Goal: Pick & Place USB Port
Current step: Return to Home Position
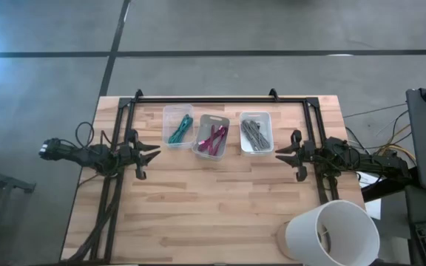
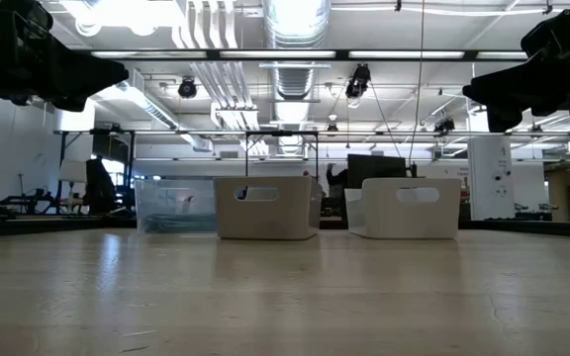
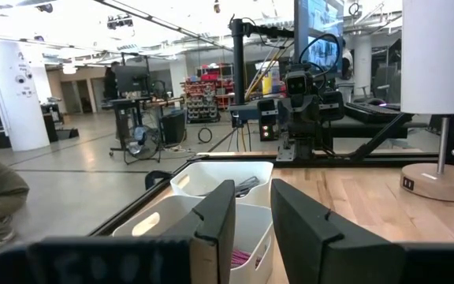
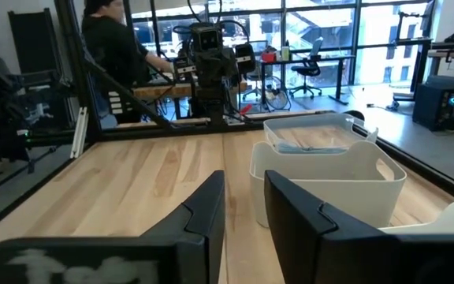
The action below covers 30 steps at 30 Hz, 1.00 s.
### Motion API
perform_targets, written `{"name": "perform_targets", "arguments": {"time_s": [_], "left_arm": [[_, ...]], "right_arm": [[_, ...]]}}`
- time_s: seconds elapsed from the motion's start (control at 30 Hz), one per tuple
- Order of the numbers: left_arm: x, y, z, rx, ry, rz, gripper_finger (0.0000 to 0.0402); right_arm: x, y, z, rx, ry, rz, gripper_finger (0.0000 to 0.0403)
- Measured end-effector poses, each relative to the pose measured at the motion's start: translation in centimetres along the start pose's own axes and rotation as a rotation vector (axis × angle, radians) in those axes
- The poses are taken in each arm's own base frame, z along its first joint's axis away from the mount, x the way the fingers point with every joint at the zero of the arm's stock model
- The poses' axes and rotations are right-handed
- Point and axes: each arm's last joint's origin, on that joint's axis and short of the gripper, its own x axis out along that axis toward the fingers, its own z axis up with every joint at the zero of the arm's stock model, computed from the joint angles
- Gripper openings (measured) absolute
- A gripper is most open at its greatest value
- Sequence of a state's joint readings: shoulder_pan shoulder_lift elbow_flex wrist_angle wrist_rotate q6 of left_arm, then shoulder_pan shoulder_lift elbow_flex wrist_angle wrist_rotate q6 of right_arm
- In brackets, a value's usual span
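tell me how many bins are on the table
3, in a row on the table: left bin holding teal cables, middle bin holding magenta cables, right bin holding grey cables. None seems hidden.

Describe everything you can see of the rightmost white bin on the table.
The white rectangular plastic bin stands upright on the wooden table, near its far side, rightmost of three bins and apart from its neighbour. A slot handle is cut in its near wall. A bundle of pale grey cables lies inside. Nothing else touches it.
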State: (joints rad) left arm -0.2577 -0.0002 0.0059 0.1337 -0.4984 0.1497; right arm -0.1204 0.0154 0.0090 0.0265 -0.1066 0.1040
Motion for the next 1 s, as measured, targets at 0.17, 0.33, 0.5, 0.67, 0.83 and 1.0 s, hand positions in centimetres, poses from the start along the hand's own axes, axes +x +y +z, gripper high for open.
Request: {"name": "perform_targets", "arguments": {"time_s": [0.17,0.33,0.5,0.67,0.83,1.0], "left_arm": [[0.0,0.0,0.0,0.0,0.0,0.0,0.009],[0.0,0.0,0.0,0.0,0.0,0.0,0.009],[0.0,0.0,0.0,0.0,0.0,0.0,0.009],[0.0,0.0,0.0,0.0,0.0,0.0,0.009],[0.0,0.0,0.0,0.0,0.0,0.0,0.009],[0.0,0.0,0.0,0.0,0.0,0.0,0.009]], "right_arm": [[0.0,0.0,0.0,0.0,0.0,0.0,0.0076],[0.0,0.0,0.0,0.0,0.0,0.0,0.0068],[0.0,0.0,0.0,0.0,0.0,0.0,0.0073],[0.0,0.0,0.02,0.0,-0.001,0.0,0.0081],[0.0,0.01,0.01,0.0,-0.001,0.0,0.0087],[0.0,0.0,0.02,0.0,-0.001,0.0,0.0088]]}}
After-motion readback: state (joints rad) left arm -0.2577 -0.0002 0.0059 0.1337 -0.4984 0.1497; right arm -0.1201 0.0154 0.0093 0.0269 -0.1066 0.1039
